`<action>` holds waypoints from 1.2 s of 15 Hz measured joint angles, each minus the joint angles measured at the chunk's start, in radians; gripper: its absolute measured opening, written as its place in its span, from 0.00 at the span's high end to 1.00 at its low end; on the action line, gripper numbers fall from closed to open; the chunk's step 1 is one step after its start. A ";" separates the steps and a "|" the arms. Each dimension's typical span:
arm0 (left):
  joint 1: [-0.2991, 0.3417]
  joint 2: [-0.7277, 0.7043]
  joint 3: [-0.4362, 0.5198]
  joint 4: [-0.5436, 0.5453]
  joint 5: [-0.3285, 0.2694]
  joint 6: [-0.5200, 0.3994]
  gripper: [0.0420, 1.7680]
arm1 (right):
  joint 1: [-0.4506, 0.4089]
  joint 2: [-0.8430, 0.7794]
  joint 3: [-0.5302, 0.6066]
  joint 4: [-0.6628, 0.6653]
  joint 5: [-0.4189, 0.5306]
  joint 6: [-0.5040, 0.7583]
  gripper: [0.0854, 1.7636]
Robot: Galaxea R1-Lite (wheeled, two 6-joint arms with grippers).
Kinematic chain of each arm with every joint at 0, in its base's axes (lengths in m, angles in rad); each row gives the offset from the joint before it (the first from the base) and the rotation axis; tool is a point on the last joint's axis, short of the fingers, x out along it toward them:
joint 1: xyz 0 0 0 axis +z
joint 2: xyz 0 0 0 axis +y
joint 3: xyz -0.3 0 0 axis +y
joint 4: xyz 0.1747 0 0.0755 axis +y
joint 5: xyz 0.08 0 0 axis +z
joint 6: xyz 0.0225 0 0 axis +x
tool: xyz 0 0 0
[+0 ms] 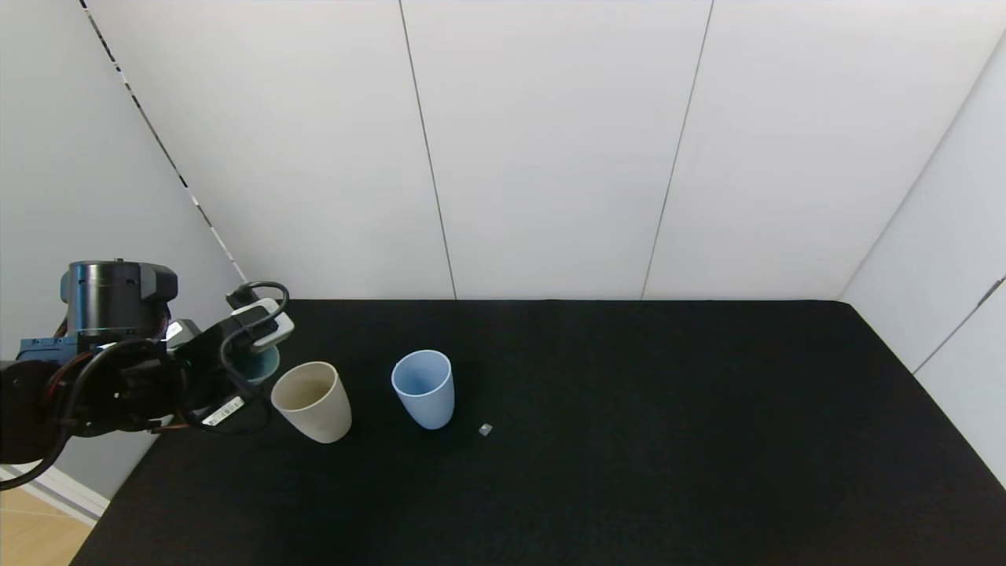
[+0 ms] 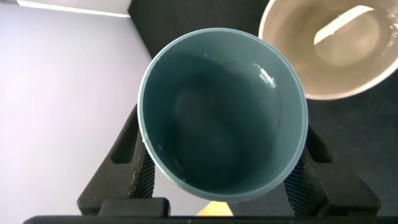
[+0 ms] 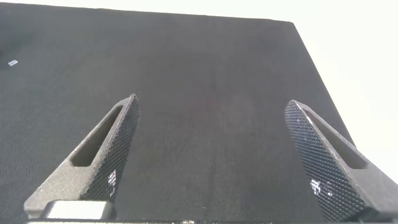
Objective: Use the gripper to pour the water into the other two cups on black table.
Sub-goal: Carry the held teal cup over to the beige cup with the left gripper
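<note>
On the black table (image 1: 629, 440), walled by pale panels (image 1: 550, 149), the beige cup (image 1: 313, 401) and blue cup (image 1: 424, 387) stand left of centre. The left gripper (image 2: 221, 177) pinches a teal cup (image 2: 221, 112) beside them; the right gripper (image 3: 217, 155) hangs spread.

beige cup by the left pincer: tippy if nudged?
Probably. The beige cup tapers to a narrow base, so a push near its rim may topple it. It looks rigid. There is no liquid inside to steady it. On its side, it would likely roll in an arc.
</note>
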 joint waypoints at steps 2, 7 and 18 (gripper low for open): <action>-0.012 0.002 -0.011 0.001 0.026 0.027 0.36 | 0.000 0.000 0.000 0.000 0.000 0.000 0.03; -0.034 -0.002 -0.023 0.001 0.085 0.114 0.36 | 0.000 0.000 0.000 0.000 0.000 0.000 0.03; -0.041 -0.020 -0.023 -0.003 0.113 0.224 0.36 | 0.000 0.000 0.000 0.000 0.000 0.000 0.03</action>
